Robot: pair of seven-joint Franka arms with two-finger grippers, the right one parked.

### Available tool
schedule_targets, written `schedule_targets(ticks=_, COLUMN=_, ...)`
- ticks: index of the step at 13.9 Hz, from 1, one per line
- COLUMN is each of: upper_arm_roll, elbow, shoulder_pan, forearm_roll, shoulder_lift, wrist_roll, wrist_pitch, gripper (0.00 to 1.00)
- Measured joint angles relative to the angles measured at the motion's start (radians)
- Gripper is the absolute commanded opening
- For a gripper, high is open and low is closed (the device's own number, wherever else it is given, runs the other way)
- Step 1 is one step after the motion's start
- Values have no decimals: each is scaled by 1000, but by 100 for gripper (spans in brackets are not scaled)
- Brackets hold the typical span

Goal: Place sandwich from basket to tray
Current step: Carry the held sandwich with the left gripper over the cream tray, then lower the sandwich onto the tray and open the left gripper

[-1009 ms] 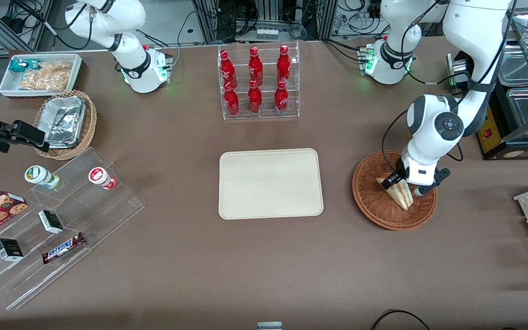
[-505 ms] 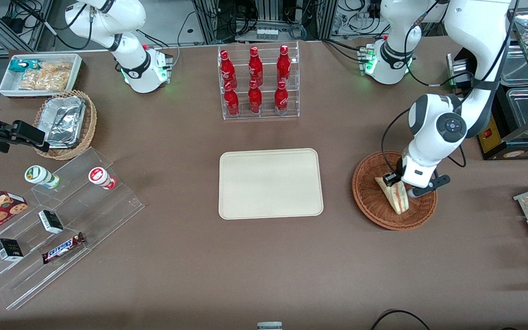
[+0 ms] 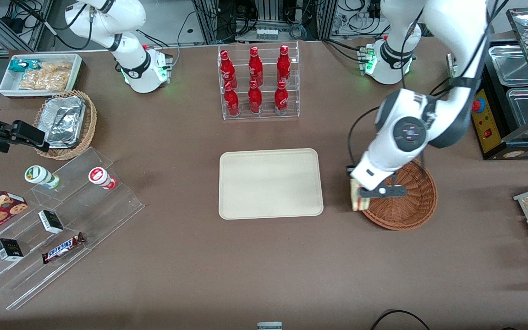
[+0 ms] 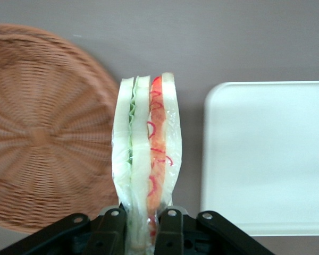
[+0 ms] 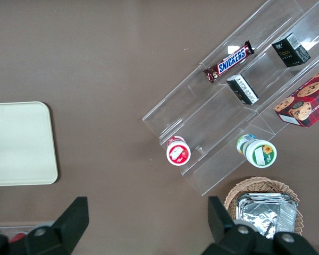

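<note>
Your left gripper [image 4: 143, 226] is clamped on the wrapped triangular white-bread sandwich [image 4: 146, 154], held above the table between the reddish-brown round wicker basket [image 3: 410, 201] and the flat cream rectangular tray [image 3: 271, 183]. Risk: the hold is near one end only, so the slick wrap may slip.

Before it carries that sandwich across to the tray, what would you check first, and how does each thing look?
1. Grip: end effector shut on the sandwich: ok.
2. Sandwich lifted out of the basket: ok.
3. Wrapper and layers intact: ok.
4. Tray bare, room to set it down: ok.
5. Table between basket and tray free of obstacles: ok.
6. Grip firm enough for the trip: cannot tell.
</note>
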Motion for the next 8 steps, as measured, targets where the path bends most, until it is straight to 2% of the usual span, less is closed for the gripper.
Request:
schedule_targets(ticks=4, upper_arm_roll=-6, elbow=161, shoulder_pan=-148, forearm_roll=-2, shoulder_lift=148, wrist_roll=-212, wrist_pitch=-32, gripper=0)
schedule_targets(ticks=8, upper_arm_roll=-7, elbow=303, shoulder_pan=-250, forearm_roll=-3, shoulder_lift=282, wrist_roll=-357, wrist_pitch=-32, gripper=0)
